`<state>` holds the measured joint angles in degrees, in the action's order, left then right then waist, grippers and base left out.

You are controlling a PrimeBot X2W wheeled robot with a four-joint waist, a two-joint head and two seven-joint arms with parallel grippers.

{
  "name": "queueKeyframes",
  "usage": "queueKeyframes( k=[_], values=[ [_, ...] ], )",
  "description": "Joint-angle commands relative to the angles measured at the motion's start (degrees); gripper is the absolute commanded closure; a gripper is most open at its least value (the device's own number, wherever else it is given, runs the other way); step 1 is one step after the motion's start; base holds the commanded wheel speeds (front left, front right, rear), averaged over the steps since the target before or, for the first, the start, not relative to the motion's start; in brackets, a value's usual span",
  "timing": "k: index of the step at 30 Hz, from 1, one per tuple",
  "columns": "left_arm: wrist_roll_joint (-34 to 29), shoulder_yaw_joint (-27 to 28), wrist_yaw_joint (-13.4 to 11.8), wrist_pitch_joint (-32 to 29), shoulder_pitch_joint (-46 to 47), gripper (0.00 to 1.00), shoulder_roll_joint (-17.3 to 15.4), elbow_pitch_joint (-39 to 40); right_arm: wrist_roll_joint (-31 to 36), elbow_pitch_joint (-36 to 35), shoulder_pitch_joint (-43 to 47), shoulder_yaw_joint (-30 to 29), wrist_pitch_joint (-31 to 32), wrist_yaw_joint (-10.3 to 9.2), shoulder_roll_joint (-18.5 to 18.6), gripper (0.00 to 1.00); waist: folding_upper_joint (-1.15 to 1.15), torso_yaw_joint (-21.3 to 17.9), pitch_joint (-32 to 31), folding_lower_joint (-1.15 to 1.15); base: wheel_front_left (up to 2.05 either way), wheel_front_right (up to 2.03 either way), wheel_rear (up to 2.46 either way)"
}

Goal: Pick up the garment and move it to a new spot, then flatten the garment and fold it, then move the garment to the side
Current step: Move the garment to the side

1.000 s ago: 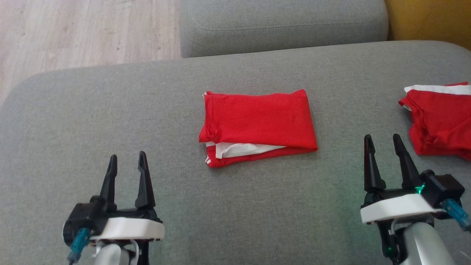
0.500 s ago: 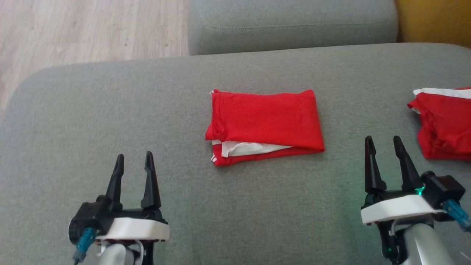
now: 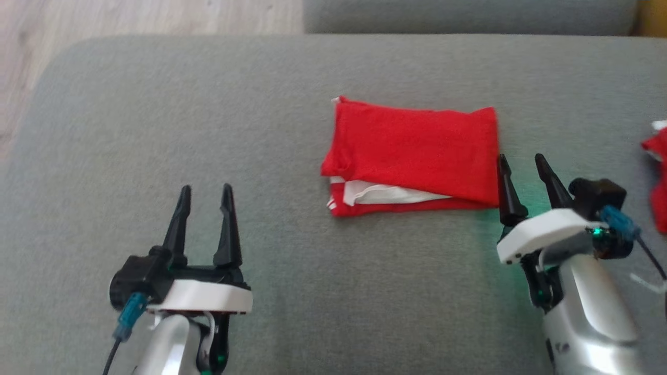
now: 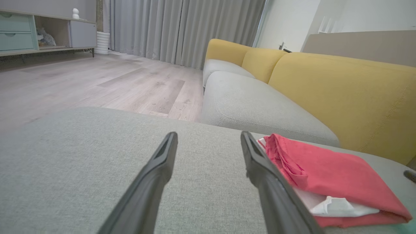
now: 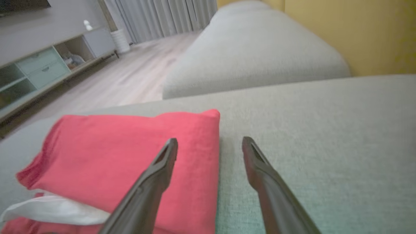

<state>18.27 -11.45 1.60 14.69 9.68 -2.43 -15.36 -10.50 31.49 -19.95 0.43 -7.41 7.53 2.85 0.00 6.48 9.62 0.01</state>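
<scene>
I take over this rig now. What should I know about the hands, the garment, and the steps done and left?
Left hand: open, empty, above the grey cushion, apart from the red garment.
Right hand: open, empty, at the red garment's right edge.
Done: the red garment lies folded.
Left: grasp it and move it aside, perhaps toward the second red cloth at far right.

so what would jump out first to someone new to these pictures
The folded red garment with white trim, bright against the middle of the grey sofa cushion. Next, the right gripper, open, its fingers at the garment's right edge, while the left gripper sits open well short of it.
</scene>
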Motion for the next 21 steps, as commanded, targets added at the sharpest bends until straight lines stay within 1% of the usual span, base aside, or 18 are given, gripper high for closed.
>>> queueKeyframes(
  k=[1, 3, 4, 8, 12, 13, 14, 15, 21],
  values=[
    [0.5, 1.2, 0.0, 0.3, 2.5, 0.00, -0.4, 1.5, 0.2, 0.6, -3.0, 0.7, 0.9, -0.04, 0.0, 0.00, 0.00, 2.0, 1.6, -0.01, 0.00, 0.00, 0.00],
    [0.8, 0.7, -0.1, 0.3, 3.0, 0.00, -0.4, 1.4, 0.4, 4.0, -5.1, 0.0, 2.0, -0.04, 0.0, 0.00, 0.00, 3.0, 2.2, -0.01, 0.00, 0.00, 0.00],
    [0.8, 0.7, -0.1, 0.3, 3.0, 0.00, -0.4, 1.4, 0.4, 4.0, -5.1, 0.0, 2.0, -0.04, 0.0, 0.00, 0.00, 3.0, 2.2, -0.01, 0.00, 0.00, 0.00],
    [1.3, -0.1, -0.3, 0.3, 3.5, 0.00, -0.4, 1.2, -0.5, 11.2, -8.4, -2.1, 4.1, -0.04, 0.0, 0.00, 0.00, 4.7, 2.7, -0.01, 0.00, 0.00, 0.00],
    [1.4, -0.3, -0.6, 0.3, 3.7, 0.00, -0.4, 1.1, 2.0, 17.4, -10.5, -3.6, 5.5, -0.04, 0.0, 0.00, 0.00, 5.7, 2.6, -0.01, 0.00, 0.00, 0.00],
    [1.4, -0.2, -0.7, 0.3, 3.7, 0.00, -0.4, 1.1, 2.5, 18.5, -10.9, -3.5, 5.4, -0.04, 0.0, 0.42, 0.00, 5.8, 2.5, -0.01, 0.00, 0.00, 0.00],
    [1.4, -0.1, -0.7, 0.3, 3.7, 0.00, -0.4, 1.0, 3.1, 19.3, -11.2, -3.4, 5.1, -0.04, 0.0, 0.67, 0.00, 5.9, 2.3, -0.01, 0.00, 0.00, 0.00],
    [1.4, 0.0, -0.7, 0.3, 3.6, 0.00, -0.4, 1.0, 3.6, 20.0, -11.5, -3.2, 4.7, -0.04, 0.0, 1.00, 0.00, 5.8, 2.1, -0.01, 0.00, 0.00, 0.00],
    [1.1, 0.3, -0.5, 0.3, 2.8, 0.00, -0.4, 1.3, 9.7, 22.3, -12.6, -2.8, 1.2, -0.04, 0.2, 1.00, 0.00, 3.4, 0.1, -0.01, 0.00, 0.00, 0.00]
  ],
)
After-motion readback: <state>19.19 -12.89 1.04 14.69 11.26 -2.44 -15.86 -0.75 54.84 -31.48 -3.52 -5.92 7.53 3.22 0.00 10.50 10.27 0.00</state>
